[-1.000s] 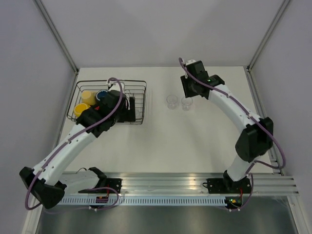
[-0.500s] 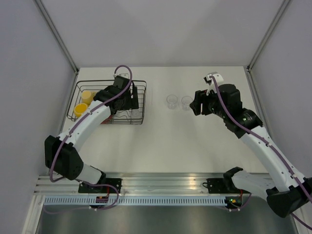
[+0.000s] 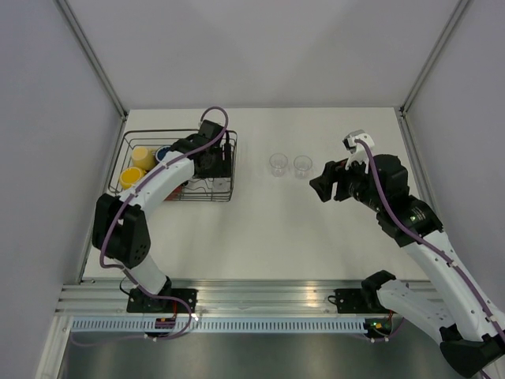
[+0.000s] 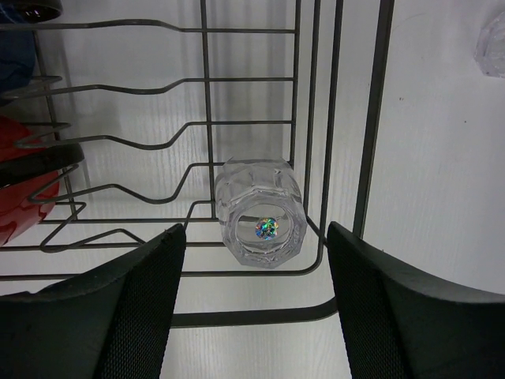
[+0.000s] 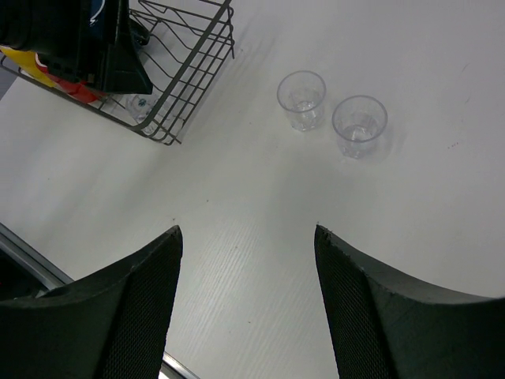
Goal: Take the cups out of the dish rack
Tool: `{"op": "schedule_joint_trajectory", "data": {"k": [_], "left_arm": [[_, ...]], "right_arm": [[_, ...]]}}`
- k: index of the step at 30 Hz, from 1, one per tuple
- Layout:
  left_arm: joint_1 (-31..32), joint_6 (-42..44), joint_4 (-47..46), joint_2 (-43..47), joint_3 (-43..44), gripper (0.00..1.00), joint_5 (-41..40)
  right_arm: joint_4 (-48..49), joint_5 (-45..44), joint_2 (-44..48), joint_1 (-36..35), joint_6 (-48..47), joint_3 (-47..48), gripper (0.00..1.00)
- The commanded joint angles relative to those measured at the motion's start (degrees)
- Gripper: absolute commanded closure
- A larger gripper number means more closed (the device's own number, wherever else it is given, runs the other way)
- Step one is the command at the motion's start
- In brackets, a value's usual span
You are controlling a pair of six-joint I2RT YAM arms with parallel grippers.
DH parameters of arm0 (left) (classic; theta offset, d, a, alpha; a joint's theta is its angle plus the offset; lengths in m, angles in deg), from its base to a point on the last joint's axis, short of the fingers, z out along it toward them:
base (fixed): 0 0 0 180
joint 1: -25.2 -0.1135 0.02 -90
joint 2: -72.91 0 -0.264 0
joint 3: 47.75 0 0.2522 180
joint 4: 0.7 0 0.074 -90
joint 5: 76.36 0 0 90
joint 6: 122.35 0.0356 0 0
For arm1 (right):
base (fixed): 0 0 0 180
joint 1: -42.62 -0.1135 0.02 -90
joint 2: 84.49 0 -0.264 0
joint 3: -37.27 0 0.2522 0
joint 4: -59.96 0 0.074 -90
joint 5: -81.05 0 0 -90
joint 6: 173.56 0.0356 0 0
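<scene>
Since the earlier frame, the left arm (image 3: 158, 178) is reaching further along the dish rack (image 3: 234, 162) toward its right end. The right arm (image 3: 406, 217) is drawing back from the two loose tumblers toward the near side of the desk (image 3: 260, 237).

Right jaws: hanging over bare desk on the near side of those tumblers, clear of both. They are standing wide apart and gripping nothing.

Left tumbler (image 5: 301, 99) and right tumbler (image 5: 360, 125): both standing upright on the desk, mouths up. They are sitting just beside each other without touching, well to the right of the rack.

Third tumbler (image 4: 263, 225): standing upside down in the rack's near right corner, one round end facing the wrist camera.

Left jaws: hovering inside the rack and straddling this tumbler, one finger showing on each side. They are partly spread, neither finger is touching the glass, and nothing is being held.

Red mug (image 4: 24, 189): sitting in the rack, left of the upside-down tumbler, with wire dividers between them.

Bright yellow mug (image 3: 130, 175): sitting at the rack's near left corner. The pale yellow mug (image 3: 143, 156) and blue mug (image 3: 163, 153) are sitting side by side farther back.
</scene>
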Motion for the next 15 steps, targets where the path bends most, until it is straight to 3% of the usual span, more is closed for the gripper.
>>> {"op": "schedule_joint_trajectory", "data": {"k": [1, 7, 15], "left_arm": [[0.4, 2.0, -0.4, -1.4, 2.1, 0.24, 2.2], [1.5, 2.2, 0.5, -2.9, 1.9, 0.30, 1.7], [2.1, 2.3, 3.0, -6.5, 2.3, 0.30, -0.9]], "right_arm": [[0.1, 1.0, 1.9, 0.0, 0.3, -0.3, 0.28], [-0.5, 1.2, 2.4, 0.0, 0.1, -0.4, 0.28], [-0.7, 2.4, 3.2, 0.0, 0.6, -0.1, 0.29]]}}
